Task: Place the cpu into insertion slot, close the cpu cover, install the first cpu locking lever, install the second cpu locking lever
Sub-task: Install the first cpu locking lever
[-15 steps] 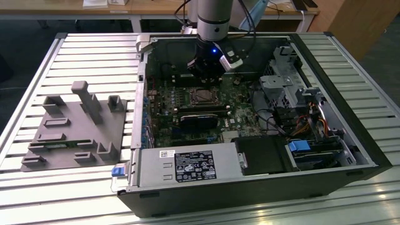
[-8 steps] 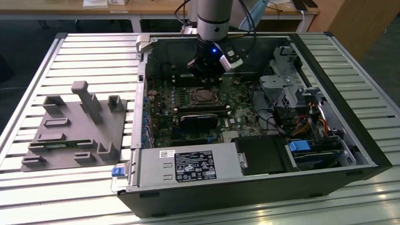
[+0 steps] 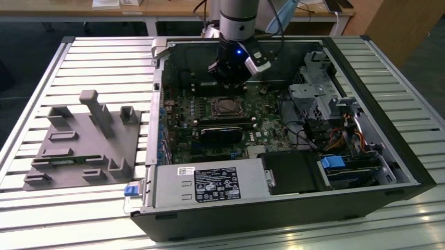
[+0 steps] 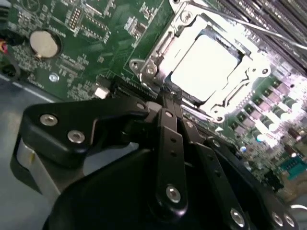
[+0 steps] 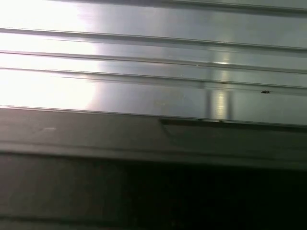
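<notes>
The cpu (image 4: pixel 207 64) is sitting in the insertion slot (image 4: pixel 158 45) with the cpu cover (image 4: pixel 249 72) lying flat around it. The gripper (image 4: pixel 168 98), fingers closed and empty, is hovering at the socket's edge, cpu toward one o'clock.

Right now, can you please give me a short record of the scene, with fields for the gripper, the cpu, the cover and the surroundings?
gripper: gripper low over the motherboard, fingers together, tips at the edge of the socket, holding nothing
cpu: cpu lies flat in the insertion slot
cpu cover: cpu cover is down, framing the chip
computer case: computer case lies open on a slatted metal table
grey fixture: grey fixture on the table at the exterior view's left
</notes>
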Robot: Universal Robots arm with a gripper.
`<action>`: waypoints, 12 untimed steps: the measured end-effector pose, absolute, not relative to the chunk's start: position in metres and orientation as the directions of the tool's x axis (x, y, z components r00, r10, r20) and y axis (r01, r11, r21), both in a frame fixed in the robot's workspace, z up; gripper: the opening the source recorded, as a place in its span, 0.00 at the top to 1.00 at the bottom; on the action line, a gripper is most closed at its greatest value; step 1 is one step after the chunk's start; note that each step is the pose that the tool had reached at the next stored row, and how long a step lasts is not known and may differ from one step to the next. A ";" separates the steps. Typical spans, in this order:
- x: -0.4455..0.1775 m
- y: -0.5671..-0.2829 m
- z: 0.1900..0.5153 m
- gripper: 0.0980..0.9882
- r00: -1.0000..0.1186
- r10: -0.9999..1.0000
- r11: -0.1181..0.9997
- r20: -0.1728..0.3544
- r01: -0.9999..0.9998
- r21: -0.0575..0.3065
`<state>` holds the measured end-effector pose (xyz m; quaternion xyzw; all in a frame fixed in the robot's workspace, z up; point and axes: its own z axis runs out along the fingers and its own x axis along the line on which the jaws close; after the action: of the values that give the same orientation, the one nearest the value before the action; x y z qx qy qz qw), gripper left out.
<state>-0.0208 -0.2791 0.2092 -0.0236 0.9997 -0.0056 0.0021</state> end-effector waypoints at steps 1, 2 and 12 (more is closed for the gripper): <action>-0.021 -0.279 0.209 0.99 -0.999 -0.047 0.999 -0.004 -0.047 -0.011; -0.021 -0.279 0.209 0.99 -0.999 -0.047 0.999 -0.004 -0.047 -0.011; -0.019 -0.280 0.209 0.99 -0.999 -0.044 0.999 -0.004 -0.044 -0.011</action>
<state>-0.0186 -0.2803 0.2094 -0.0219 0.9997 -0.0055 0.0020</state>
